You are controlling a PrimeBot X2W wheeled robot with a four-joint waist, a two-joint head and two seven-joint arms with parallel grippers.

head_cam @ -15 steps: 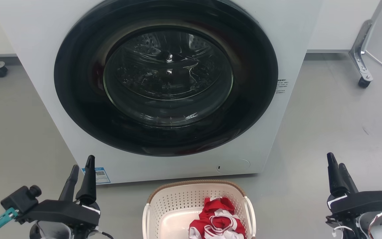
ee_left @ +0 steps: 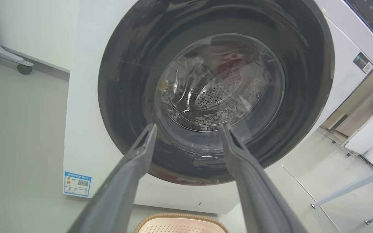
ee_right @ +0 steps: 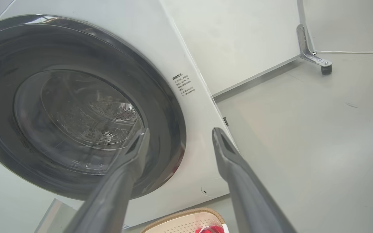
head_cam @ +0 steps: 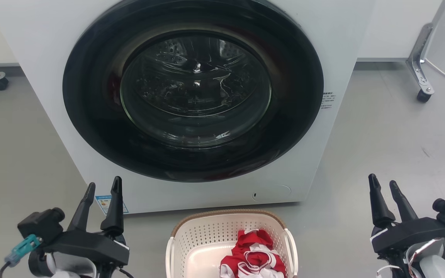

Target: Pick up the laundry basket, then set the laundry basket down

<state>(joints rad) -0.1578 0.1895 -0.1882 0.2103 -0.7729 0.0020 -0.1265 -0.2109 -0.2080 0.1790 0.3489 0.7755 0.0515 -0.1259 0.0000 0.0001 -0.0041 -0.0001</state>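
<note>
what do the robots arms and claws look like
The left claw and right claw each have two long, dark, tapering fingers on a black angular base. A teal plug sticks out beside the left one; the right one sits on a pale forearm.

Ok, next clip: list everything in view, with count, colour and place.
washing machine: one, white with dark round door, centre.
laundry basket: one, cream with brown rim, on floor before the machine.
clothing: one bundle, red and white, inside the basket.
label sticker: one, blue, machine's lower left front.
wheeled metal legs: two, silver, far left and far right.
left claw: one, dark, lower left, open, empty.
right claw: one, dark, lower right, open, empty.
</note>
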